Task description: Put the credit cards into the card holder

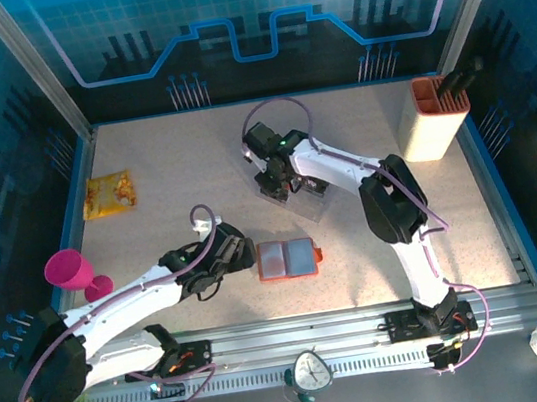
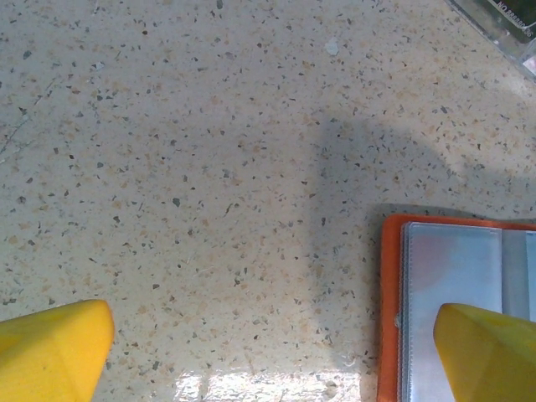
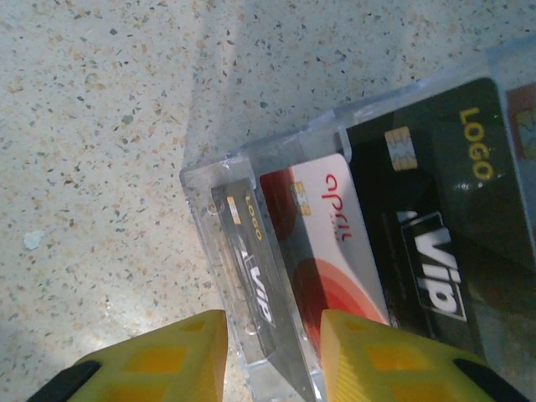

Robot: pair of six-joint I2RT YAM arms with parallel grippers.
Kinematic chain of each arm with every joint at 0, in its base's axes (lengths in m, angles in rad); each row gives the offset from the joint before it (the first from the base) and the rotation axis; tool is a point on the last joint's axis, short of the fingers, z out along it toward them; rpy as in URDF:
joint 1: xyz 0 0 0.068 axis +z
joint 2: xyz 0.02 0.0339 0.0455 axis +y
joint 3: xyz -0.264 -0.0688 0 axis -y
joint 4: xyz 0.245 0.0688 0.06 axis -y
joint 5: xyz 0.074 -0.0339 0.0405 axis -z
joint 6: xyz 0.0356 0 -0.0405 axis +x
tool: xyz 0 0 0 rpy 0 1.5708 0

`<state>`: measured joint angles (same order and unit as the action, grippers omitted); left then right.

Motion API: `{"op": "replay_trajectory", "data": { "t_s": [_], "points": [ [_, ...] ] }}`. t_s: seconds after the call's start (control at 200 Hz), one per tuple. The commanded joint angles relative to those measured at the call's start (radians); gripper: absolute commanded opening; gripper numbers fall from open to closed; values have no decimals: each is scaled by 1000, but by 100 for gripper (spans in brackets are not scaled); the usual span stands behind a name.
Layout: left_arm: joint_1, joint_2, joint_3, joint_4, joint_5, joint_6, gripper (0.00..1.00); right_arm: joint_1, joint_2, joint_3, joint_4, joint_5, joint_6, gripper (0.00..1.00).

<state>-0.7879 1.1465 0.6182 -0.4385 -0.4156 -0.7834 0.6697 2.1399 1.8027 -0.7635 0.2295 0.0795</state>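
Left gripper: I see it spread wide and holding nothing. One yellow finger is over bare surface, the other over the card holder's near corner.
Card holder: it lies open and flat, grey-clear pockets up, orange rim showing. In the top view it sits just at 3 o'clock of the left gripper, near the front middle of the surface.
Right gripper: the gap is narrow, and the fingers straddle the corner wall of the clear tray and a black card tilted against that wall. I cannot tell whether they are pressing on anything.
Credit cards: they are all in the clear tray. A large black one is marked VIP, a white-and-red one lies at 9 o'clock of it, and the narrow black one stands at the wall.
Clear tray position: in the top view it is at 12 o'clock of the card holder, apart from it.
Cream-and-orange container: it stands upright at 2 o'clock on the surface.
Pink cup: it is at the 9 o'clock edge.
Yellow packet: it lies flat at 10 o'clock.
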Motion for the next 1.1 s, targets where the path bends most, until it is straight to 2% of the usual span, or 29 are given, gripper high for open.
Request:
{"op": "replay_trajectory", "data": {
  "t_s": [0.0, 0.18, 0.375, 0.961, 1.096],
  "points": [
    [7, 14, 24, -10, -8, 22, 99, 14, 38, 40, -49, 29, -31, 34],
    [7, 23, 30, -8, -9, 24, 99, 19, 64, 46, -54, 36, -44, 31],
    [6, 33, 36, -8, -9, 26, 99, 21, 61, 42, -55, 36, -49, 22],
    [6, 49, 34, -3, 12, 18, 99, 21, 54, 64, -59, 25, -52, 25],
    [7, 52, 31, 0, 12, 18, 99, 21, 60, 70, -61, 19, -53, 19]
  ]
}}
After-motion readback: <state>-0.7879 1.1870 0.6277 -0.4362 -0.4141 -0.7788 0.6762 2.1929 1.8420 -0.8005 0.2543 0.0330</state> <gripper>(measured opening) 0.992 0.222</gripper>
